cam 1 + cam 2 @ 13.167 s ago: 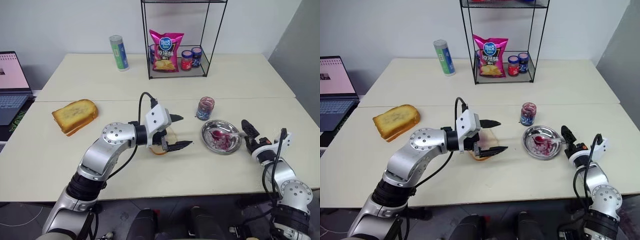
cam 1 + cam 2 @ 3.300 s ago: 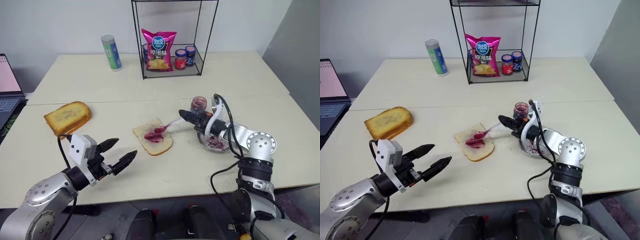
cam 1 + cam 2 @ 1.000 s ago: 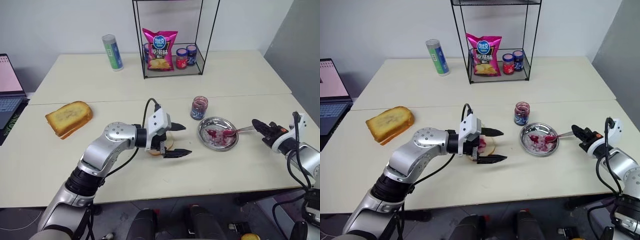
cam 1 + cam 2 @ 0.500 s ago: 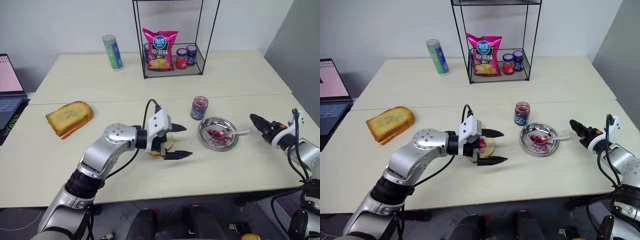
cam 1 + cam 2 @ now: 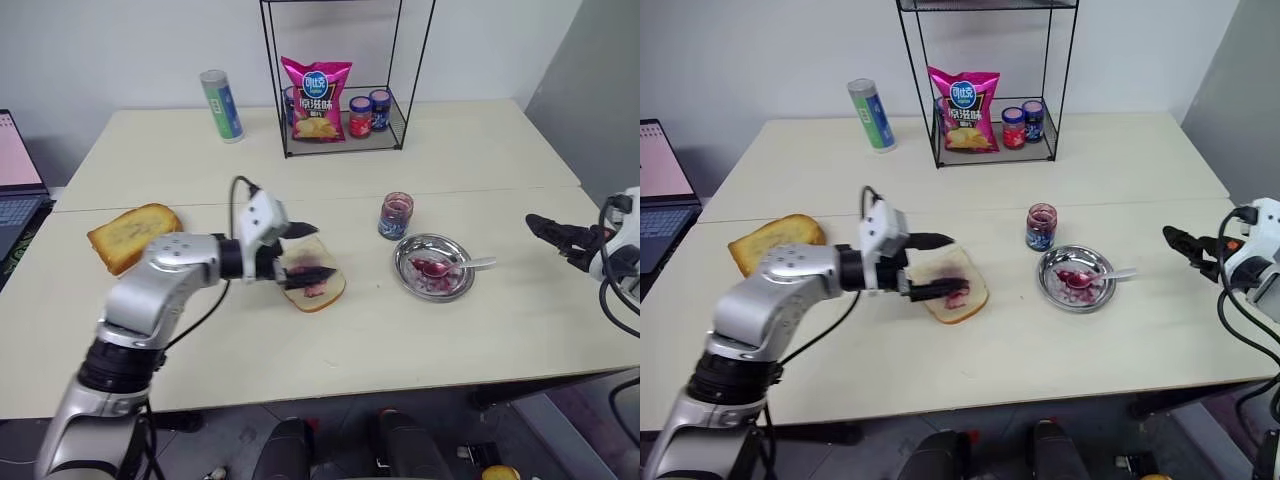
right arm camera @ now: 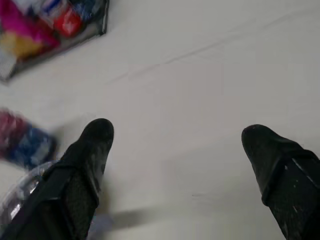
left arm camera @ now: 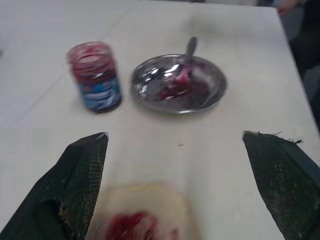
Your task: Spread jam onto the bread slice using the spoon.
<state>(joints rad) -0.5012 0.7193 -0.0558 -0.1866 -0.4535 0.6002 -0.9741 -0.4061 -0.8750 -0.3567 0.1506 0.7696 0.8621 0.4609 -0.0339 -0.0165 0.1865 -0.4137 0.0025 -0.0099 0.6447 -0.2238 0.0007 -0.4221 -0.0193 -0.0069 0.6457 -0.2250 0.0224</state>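
1. Right gripper hangs at the frame's right edge, fingers spread and empty, apart from the spoon.
2. Left gripper, also spread wide, straddles the bread slice at centre; jam smears its middle.
3. The spoon rests in the steel dish, beside an open jam jar.
4. The cream table meets a white wall; a wire rack stands at the rear.

Left arm is showing rounded silver-grey metal segments with black joint bands, a screw ring on the elbow disc and a looping black cable. Left hand is wearing a white boxy housing and black textured fingers. Right hand is showing black fingers, white wrist housing, black cables.
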